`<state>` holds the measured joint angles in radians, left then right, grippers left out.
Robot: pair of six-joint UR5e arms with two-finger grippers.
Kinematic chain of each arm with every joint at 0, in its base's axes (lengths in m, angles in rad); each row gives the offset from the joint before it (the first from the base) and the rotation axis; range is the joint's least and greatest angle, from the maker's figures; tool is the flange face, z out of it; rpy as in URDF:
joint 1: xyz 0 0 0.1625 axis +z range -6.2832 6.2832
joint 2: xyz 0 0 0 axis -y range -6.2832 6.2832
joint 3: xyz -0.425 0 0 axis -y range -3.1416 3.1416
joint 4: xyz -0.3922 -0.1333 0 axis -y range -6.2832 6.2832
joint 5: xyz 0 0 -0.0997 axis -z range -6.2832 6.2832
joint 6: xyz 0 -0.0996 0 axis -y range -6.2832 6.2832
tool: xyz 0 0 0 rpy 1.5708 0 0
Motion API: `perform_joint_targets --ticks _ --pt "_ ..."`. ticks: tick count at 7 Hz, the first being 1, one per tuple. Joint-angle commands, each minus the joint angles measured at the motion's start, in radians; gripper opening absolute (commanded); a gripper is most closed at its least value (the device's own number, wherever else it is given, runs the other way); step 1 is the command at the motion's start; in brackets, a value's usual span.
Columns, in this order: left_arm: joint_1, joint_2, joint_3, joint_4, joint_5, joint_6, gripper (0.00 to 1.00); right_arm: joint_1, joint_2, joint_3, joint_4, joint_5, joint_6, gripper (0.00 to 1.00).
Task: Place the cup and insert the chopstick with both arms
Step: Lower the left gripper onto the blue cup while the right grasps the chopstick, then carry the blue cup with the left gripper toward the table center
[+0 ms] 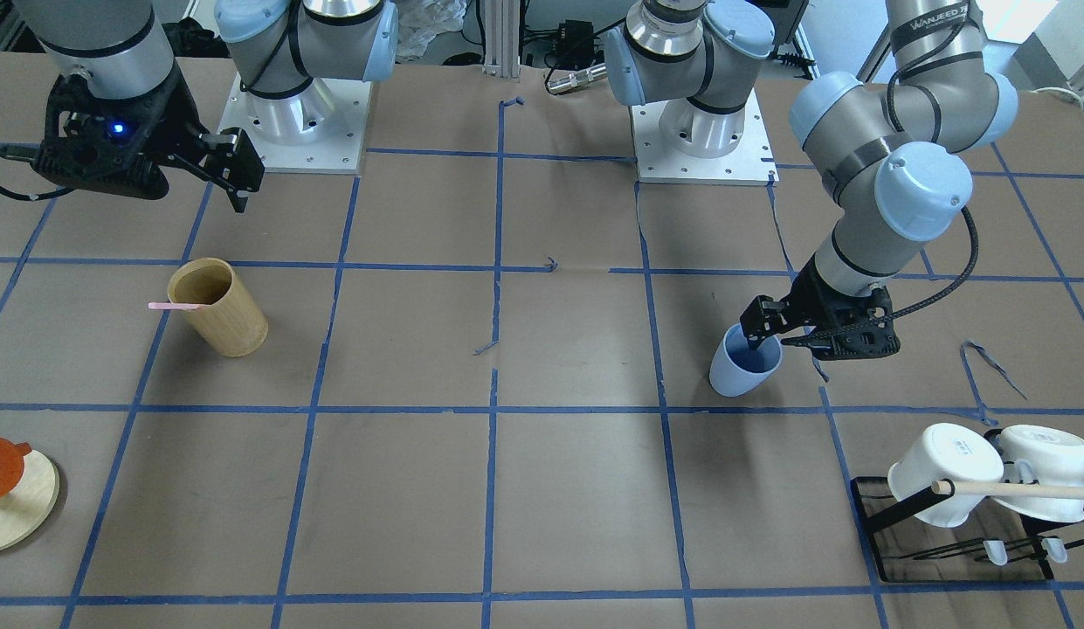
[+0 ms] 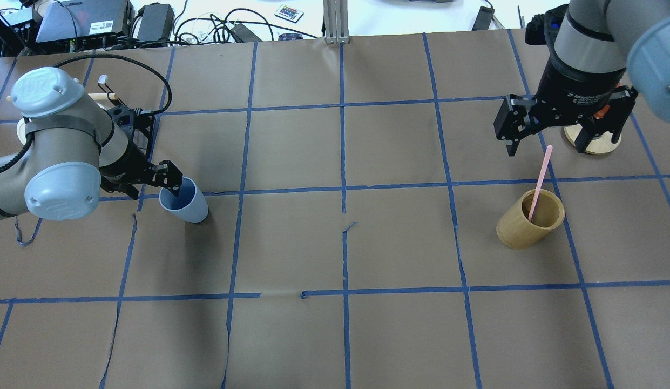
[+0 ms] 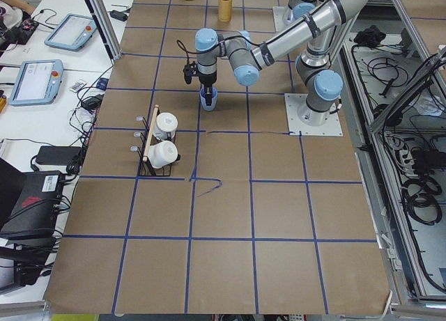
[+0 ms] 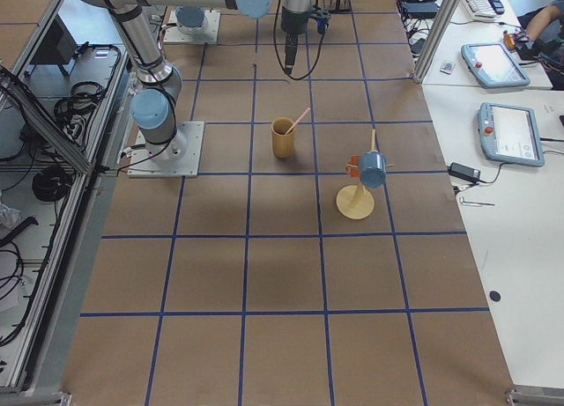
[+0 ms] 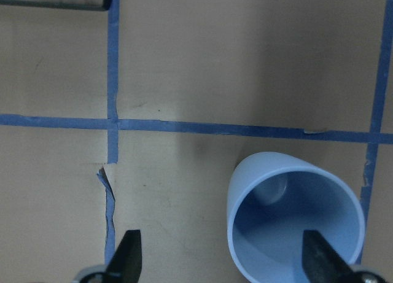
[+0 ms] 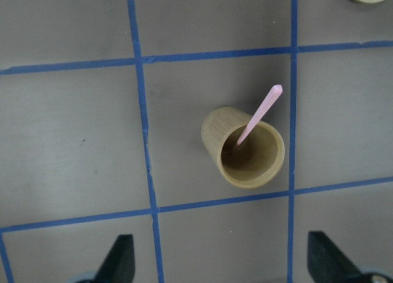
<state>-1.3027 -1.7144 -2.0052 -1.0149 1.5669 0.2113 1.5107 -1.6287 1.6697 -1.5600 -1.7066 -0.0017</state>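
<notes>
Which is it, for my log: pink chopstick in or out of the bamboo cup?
In: the pink chopstick leans with its tip inside the bamboo cup.

Table [image 2: 345, 335], brown paper, blue tape grid [image 2: 344, 162]: beneath left gripper [image 2: 151, 186] and right gripper [image 2: 548, 147]. Cables [image 2: 216, 27], power brick [image 2: 156, 21]: ahead of left gripper. White bench [image 4: 458, 115], teach pendants [image 4: 509, 133]: ahead of right gripper.

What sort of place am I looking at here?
Most likely a robot testing lab: a left arm and right arm bolted to a table gridded with blue tape, control tablets beside it.
</notes>
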Motion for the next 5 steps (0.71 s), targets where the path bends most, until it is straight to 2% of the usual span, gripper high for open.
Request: perform_joint_targets --ticks 1,2,3,4,5 --pt "0.000 -0.046 0.000 -0.004 -0.037 0.004 0.00 -0.029 0.004 0.091 -0.173 -0.002 -0.061 1.00" --pt "0.000 -0.054 0.000 0.001 -0.042 0.002 0.00 -0.100 0.004 0.163 -0.263 0.004 -0.057 1.00" --pt "-0.009 -0.056 0.009 0.008 -0.045 -0.007 0.00 -0.186 0.004 0.235 -0.401 0.005 -0.060 1.00" --pt "-0.062 -0.047 0.052 -0.014 -0.091 -0.109 0.00 -0.204 0.015 0.263 -0.455 0.030 -0.054 1.00" --pt "-0.167 -0.050 0.106 -0.066 -0.105 -0.276 0.00 -0.204 0.027 0.268 -0.460 0.085 -0.054 1.00"
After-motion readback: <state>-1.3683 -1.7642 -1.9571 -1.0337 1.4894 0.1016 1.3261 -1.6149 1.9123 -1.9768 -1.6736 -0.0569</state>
